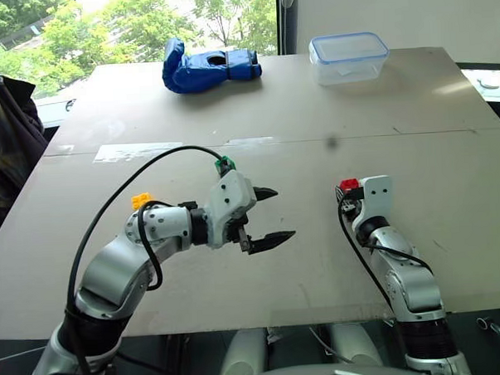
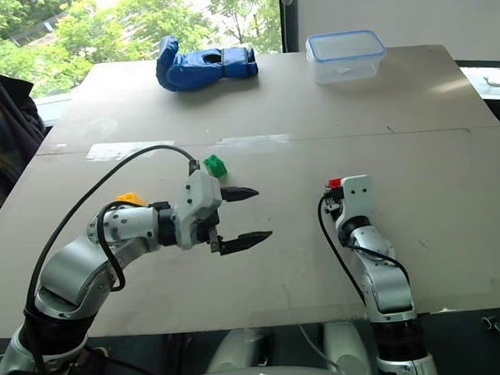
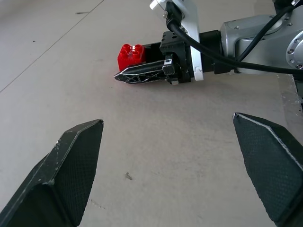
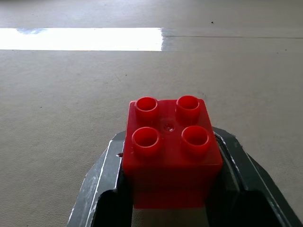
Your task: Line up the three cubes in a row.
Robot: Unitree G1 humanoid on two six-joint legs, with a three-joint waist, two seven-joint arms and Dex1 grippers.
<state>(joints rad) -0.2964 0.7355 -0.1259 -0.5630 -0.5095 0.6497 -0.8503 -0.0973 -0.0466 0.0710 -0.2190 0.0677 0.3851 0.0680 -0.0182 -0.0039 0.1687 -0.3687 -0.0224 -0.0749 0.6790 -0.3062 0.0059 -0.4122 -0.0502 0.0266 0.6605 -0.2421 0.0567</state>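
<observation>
Left claw (image 1: 268, 213): hovering nearest, low over the bench (image 1: 451, 228), jaws spread wide and gripping nothing, likely waiting its turn. Right claw (image 4: 168, 189): closing tight on the red cube (image 4: 169, 151), studs upward, carrying it level just above the bench, probably toward the row. Yellow cube (image 1: 140, 200): sitting on the bench beside the left forearm. Green cube (image 2: 215, 165): resting just beyond the left claw. Blue glove (image 1: 207, 66) and clear plastic box (image 1: 349, 57): lying at the far edge, uninvolved.
</observation>
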